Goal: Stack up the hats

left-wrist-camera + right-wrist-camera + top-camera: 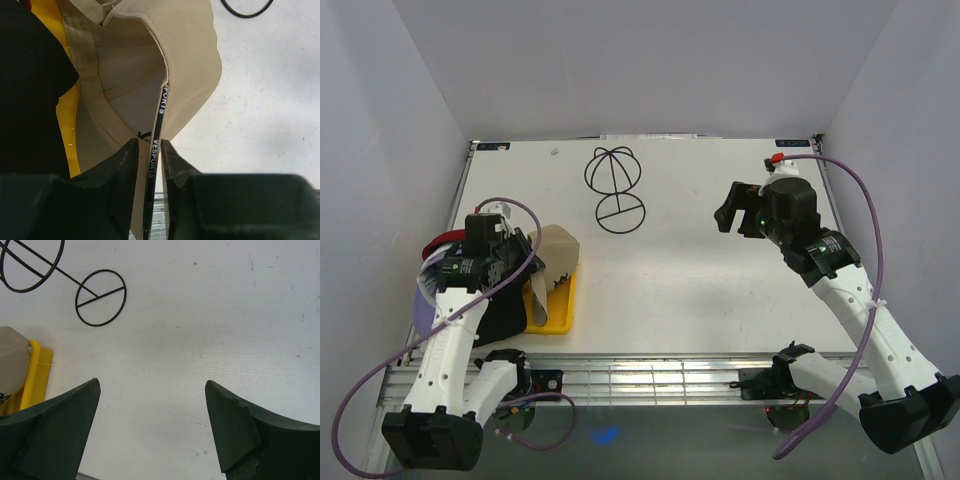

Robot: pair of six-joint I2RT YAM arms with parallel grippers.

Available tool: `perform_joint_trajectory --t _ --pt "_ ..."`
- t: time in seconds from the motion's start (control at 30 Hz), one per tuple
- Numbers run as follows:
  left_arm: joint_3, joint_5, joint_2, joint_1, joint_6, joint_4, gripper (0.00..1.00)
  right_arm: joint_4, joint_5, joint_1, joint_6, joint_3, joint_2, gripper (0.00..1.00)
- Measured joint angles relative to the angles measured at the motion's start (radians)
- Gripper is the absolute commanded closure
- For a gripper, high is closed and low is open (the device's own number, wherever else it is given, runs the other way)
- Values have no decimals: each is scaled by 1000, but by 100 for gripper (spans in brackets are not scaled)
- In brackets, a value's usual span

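Note:
The tan hat (558, 250) lies tilted over the yellow tray (560, 308) at the left, its inside turned toward the left wrist camera. My left gripper (150, 147) has its fingers on either side of the tan hat's (185, 60) rim, closing on the black sweatband. A black hat (505, 320) sits under the left arm and fills the left of the wrist view (30, 100). A lavender hat (423, 300) and a dark red hat (442, 240) show at the far left. My right gripper (728, 212) hangs open over bare table (152, 385), holding nothing.
The black wire dome stand (613, 185) stands upright at the back middle, also seen as the stand (100, 297) in the right wrist view. The yellow tray's edge (37, 370) and the tan hat (10, 357) sit at that view's left.

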Motion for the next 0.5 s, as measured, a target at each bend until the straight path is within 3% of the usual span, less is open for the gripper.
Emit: perform_joint_trajectory --t 0.07,0.2,0.5 --pt "-10 9 14 0 -3 5 73 0 0 0 0 0 2 9" --pt "-13 27 41 0 2 11 100 1 -1 0 0 0 3 9" --pt "76 53 57 0 8 -27 100 25 -9 0 0 -1 5 9"
